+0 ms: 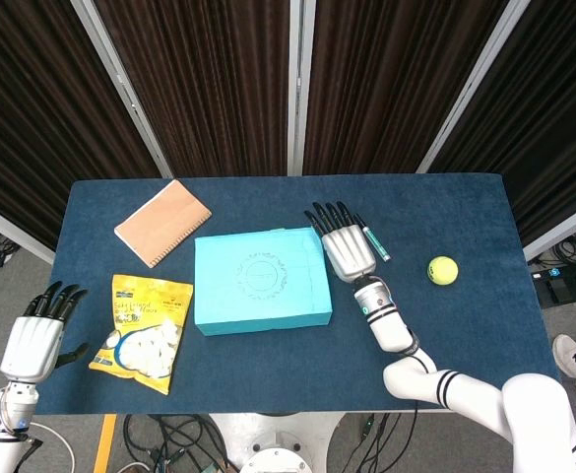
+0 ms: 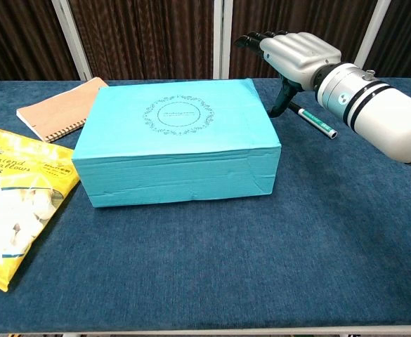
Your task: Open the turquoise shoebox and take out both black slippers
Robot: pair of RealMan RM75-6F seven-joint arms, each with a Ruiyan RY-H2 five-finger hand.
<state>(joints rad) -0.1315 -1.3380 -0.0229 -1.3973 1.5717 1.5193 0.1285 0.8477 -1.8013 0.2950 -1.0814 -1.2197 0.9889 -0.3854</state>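
The turquoise shoebox point(image 1: 261, 280) point(image 2: 177, 144) lies in the middle of the blue table with its lid down; no slippers show. My right hand point(image 1: 343, 244) point(image 2: 289, 55) is right at the box's right end, fingers straight and spread, thumb pointing down by the upper edge. It holds nothing. Whether it touches the box I cannot tell. My left hand point(image 1: 37, 333) hovers off the table's near left corner, fingers apart and empty; the chest view does not show it.
A tan spiral notebook point(image 1: 162, 222) point(image 2: 61, 107) lies left of the box at the back. A yellow snack bag point(image 1: 143, 331) point(image 2: 15, 200) sits front left. A marker pen point(image 1: 371, 237) point(image 2: 315, 121) and a yellow tennis ball point(image 1: 442, 269) lie right of the box.
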